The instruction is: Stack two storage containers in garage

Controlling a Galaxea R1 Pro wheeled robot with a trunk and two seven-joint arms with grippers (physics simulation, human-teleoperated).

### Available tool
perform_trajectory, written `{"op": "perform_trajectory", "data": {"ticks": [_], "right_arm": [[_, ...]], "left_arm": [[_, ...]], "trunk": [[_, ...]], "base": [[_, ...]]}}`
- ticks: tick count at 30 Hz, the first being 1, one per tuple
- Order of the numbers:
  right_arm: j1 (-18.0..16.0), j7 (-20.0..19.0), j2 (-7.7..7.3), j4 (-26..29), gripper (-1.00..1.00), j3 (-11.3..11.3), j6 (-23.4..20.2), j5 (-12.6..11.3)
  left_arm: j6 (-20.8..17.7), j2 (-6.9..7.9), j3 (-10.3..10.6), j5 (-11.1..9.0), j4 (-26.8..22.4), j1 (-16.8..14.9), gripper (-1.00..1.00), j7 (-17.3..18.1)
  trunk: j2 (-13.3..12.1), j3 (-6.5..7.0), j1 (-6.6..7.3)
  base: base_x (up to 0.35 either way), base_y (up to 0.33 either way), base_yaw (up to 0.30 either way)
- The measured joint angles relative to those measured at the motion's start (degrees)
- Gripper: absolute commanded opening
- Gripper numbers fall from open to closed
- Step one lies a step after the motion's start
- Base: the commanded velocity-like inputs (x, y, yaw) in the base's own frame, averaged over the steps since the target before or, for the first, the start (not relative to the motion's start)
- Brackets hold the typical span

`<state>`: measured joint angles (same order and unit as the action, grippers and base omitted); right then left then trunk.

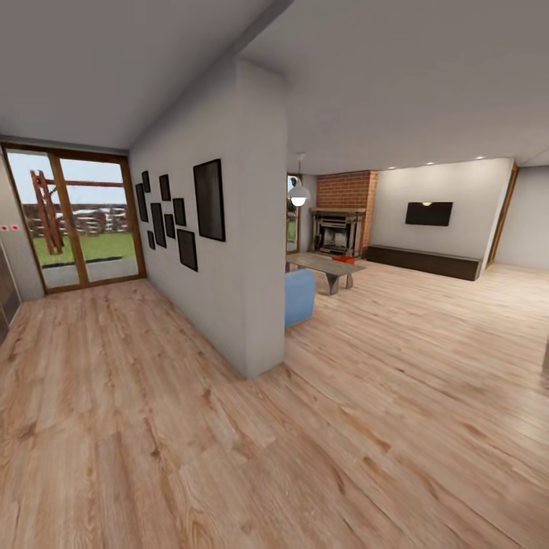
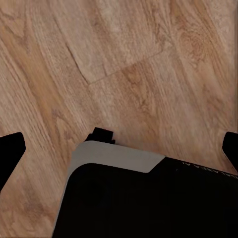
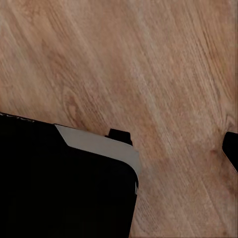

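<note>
- Looking from the head camera, where are the storage containers?
- A small orange-red shape (image 1: 343, 259) sits far off on the grey low bench (image 1: 324, 264) in the living room, in front of the brick fireplace (image 1: 341, 221). It is too small to tell whether that is one bin or both, or to see the ribbing.
- And relative to each pincer?
- Well apart. Both wrist cameras face down onto the wood-plank floor (image 1: 396, 396), close beside the robot's base (image 2: 148, 198), a black body with a pale grey rounded corner. The left pincer (image 2: 121, 146) shows one dark fingertip (image 2: 11, 148) at each edge of its view, spread wide with nothing between them but floor: it stands open and empty. Of the right pincer, one dark fingertip (image 3: 231, 148) shows at the edge of its view; the other side is covered by the base, so I cannot tell how its jaws stand.
- Materials around?
- Light, knotty planks with clear grain and seams. A plain white partition wall (image 1: 229, 229) carries black rectangular frames (image 1: 208, 200). Behind it peeks a blue sofa (image 1: 300, 296) end. A long dark cabinet (image 1: 423, 262) runs under a wall-mounted black screen (image 1: 428, 213). Wood-framed glass doors (image 1: 76, 221) show grass and a fence outside.
</note>
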<state>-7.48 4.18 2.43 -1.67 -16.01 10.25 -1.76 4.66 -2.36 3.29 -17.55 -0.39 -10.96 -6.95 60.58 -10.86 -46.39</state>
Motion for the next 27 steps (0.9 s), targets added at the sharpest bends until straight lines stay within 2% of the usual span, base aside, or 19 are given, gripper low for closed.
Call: {"op": "perform_trajectory", "data": {"ticks": [27], "right_arm": [[0.0,0.0,0.0,0.0,1.0,0.0,0.0,0.0]], "left_arm": [[-0.14,0.08,-0.04,0.01,0.0,0.01,1.0,0.0]], "trunk": [[0.0,0.0,0.0]], "base": [[0.323,0.0,0.0]]}}
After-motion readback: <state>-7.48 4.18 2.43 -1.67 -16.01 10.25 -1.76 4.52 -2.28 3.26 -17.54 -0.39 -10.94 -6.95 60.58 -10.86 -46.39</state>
